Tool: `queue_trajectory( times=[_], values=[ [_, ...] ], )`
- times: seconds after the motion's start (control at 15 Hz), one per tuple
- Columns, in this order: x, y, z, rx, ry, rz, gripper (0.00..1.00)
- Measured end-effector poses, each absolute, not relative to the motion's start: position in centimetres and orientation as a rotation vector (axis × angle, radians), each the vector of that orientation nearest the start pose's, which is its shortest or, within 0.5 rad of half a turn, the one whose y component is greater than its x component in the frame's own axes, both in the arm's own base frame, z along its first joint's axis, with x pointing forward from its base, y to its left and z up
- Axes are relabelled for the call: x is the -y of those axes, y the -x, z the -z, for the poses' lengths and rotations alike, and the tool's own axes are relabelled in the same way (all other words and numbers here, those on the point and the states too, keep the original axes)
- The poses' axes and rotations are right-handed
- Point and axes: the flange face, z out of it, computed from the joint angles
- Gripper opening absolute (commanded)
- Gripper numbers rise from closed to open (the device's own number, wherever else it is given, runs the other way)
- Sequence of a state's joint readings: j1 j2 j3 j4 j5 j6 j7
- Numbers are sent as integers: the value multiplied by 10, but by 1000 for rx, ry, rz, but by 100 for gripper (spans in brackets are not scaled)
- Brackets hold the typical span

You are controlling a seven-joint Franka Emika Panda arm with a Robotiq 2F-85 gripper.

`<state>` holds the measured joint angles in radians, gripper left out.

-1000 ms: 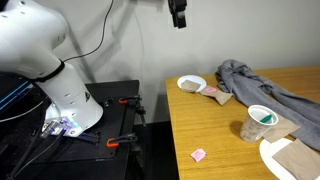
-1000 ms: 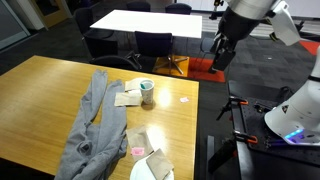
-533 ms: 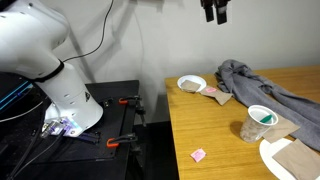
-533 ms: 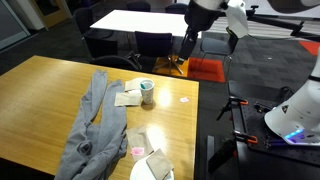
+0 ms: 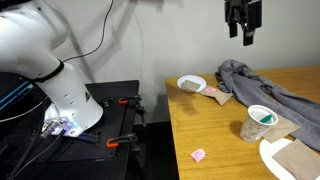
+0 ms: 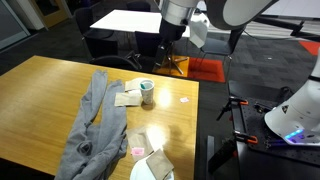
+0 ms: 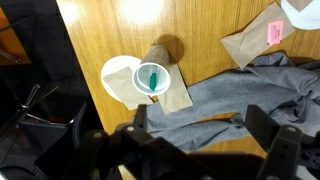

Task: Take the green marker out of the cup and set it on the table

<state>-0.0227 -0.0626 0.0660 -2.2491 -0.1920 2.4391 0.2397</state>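
Note:
The translucent cup stands on the wooden table, next to a grey cloth. The green marker stands inside it. Both exterior views show the cup; it also shows beside the cloth. In the wrist view the cup is seen from above with the green marker inside. My gripper hangs high above the table, open and empty; it also shows in the exterior view from across the table. In the wrist view its fingers frame the cloth, with the cup up and to the left.
A crumpled grey cloth lies by the cup. A shallow white bowl sits near the table's edge, a pink scrap near the front, a white plate with brown paper at the corner. A black bench stands beside the table.
The gripper has swung sideways from beyond the table's edge to a spot high over the table beside the cloth. Cup and marker have not moved.

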Motion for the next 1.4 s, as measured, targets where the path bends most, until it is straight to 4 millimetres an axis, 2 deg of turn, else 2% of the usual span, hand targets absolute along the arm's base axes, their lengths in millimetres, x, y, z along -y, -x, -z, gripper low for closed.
queue_trajectory(
  times=[0.27, 0.53, 1.07, 1.4],
  values=[
    [-1, -561, -387, -138, 3212, 405, 100],
    [17, -576, -361, -73, 3197, 410, 100],
    [53, -589, -315, 51, 3141, 375, 100],
    [75, -592, -296, 41, 3143, 334, 100]
  ],
)
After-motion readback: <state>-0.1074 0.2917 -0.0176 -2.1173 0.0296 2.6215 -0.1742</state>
